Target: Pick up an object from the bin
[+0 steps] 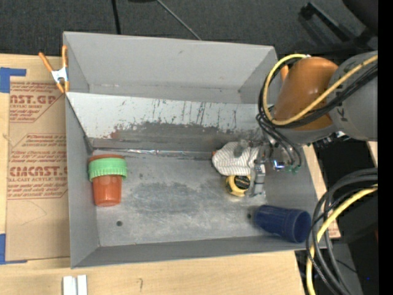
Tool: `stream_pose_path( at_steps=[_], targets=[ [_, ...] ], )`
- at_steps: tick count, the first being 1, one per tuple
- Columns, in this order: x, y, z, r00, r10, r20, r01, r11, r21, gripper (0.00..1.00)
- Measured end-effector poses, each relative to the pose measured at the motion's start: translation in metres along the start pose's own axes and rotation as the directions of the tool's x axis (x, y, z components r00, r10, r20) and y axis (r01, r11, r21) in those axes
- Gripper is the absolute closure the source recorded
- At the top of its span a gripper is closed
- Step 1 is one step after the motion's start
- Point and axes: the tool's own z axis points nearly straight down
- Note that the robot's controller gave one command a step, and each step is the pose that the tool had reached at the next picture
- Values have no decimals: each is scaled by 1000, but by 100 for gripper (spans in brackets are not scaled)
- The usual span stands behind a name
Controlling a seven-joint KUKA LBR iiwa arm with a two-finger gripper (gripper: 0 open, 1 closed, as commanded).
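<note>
Gripper (258, 180) — state: cannot tell | just beside small yellow-black ring (236, 187) — under crumpled white cloth (232, 158)

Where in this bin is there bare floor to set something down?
Free: the middle floor between the orange jar with green lid and the white crumpled cloth. Crowded: the right end, with cloth, small yellow round thing, blue plastic cup and the end effector.
</note>
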Motion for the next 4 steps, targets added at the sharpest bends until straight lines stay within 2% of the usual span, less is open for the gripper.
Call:
stream_pose_path(
  at_steps=[1,2,4],
  targets=[
    [-2,0,-5,1000,-1,7,1,1000,1,0],
    [-19,-20,53,997,-72,27,72,997,4,100],
    [-17,-20,49,997,-72,22,72,997,3,100]
  ],
)
